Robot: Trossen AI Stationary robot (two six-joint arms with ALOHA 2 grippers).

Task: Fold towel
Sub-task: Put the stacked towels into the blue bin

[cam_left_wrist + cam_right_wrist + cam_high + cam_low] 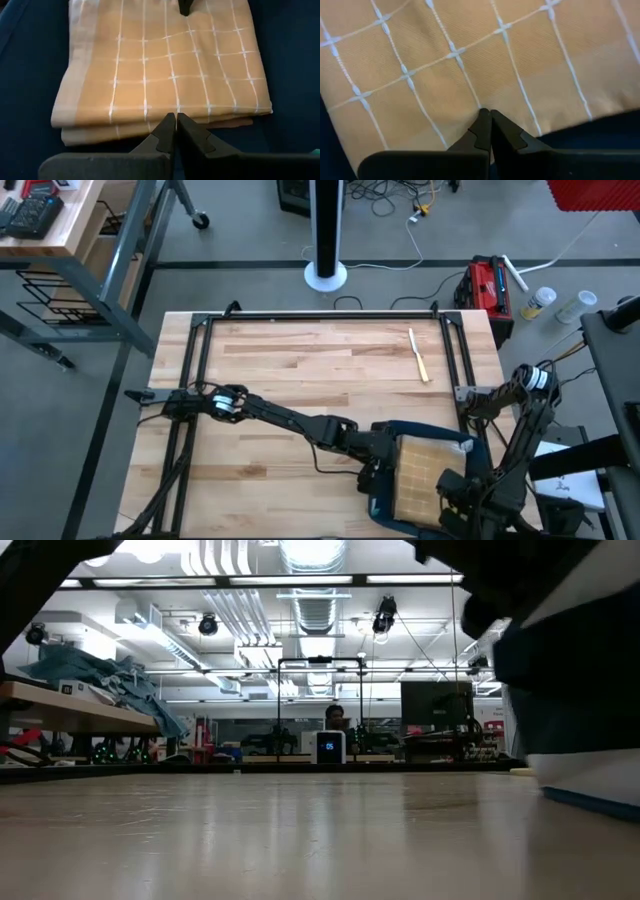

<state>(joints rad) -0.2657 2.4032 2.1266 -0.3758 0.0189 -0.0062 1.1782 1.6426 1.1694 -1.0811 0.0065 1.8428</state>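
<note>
Both grippers closed, empty: left gripper (176,120) at the folded towel (165,70) edge, right gripper (486,116) directly over it. Risk: a dragged tip could undo the layers.

R claw (486,121) closed, tips on tan checked towel (470,65) edge.

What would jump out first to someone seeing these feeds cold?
The tan checked towel, already folded, lies in a dark blue fabric bin at the table's near right corner. Both arms crowd over it: the left gripper and right gripper each have their fingers shut, tips at the towel's edge. Farther back on the bare wooden table, a small pale stick lies alone.
</note>
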